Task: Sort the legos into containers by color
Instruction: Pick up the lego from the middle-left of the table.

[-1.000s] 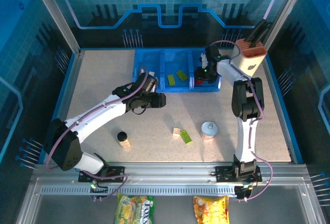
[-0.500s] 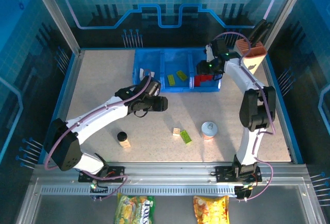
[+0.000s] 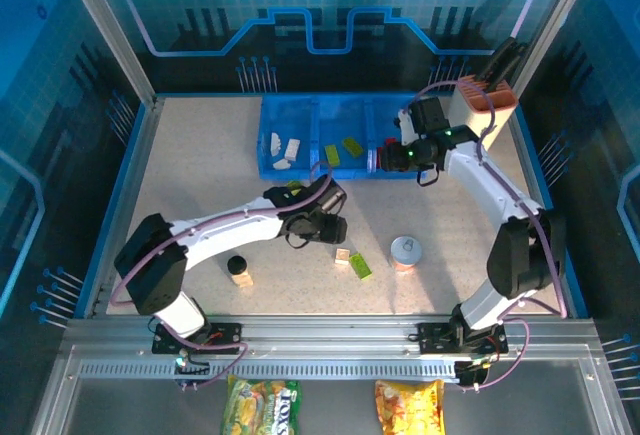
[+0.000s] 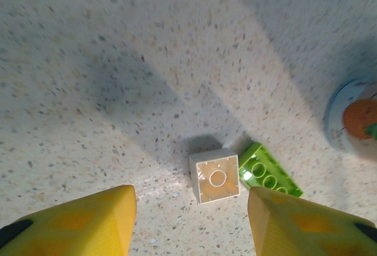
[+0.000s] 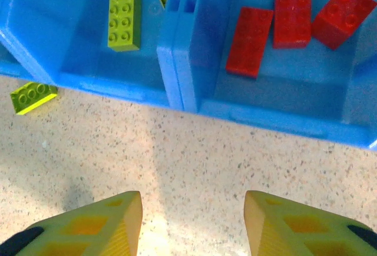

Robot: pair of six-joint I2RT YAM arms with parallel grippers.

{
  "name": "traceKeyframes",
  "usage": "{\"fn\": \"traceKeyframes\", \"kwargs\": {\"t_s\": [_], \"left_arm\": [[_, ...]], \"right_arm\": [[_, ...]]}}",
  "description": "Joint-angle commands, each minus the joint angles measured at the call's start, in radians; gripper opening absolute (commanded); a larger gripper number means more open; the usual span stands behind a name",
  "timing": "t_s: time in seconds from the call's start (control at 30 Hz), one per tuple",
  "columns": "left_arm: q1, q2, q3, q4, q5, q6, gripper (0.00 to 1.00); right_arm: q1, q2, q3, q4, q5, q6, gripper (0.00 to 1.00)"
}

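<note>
— Speckled counter (image 3: 200, 175), blue tray (image 3: 320, 102): contents?
— White legos (image 3: 292, 148) left, lime legos (image 5: 124, 19) middle, red legos (image 5: 293, 10) right. Loose white brick (image 4: 215, 176) lies near the spread, empty left end effector (image 4: 189, 215); right end effector (image 5: 193, 209) likewise spread, empty.

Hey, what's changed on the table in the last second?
The left gripper swung away from the left compartment of the blue tray to above the cream brick and green brick. The right gripper backed off the red compartment. Both bricks, can, jar stayed put.
</note>
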Motion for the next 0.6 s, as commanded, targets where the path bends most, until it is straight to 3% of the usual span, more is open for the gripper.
{"fn": "traceKeyframes", "kwargs": {"t_s": [0.0,0.57], "left_arm": [[-0.030,0.061,0.050,-0.015,0.000,-0.035,0.55],[-0.068,0.271,0.143,-0.063,0.046,-0.058,0.58]], "right_arm": [[0.014,-0.076,-0.053,-0.030,0.018,0.018,0.50],[0.013,-0.219,-0.170,-0.068,0.056,0.005,0.51]]}}
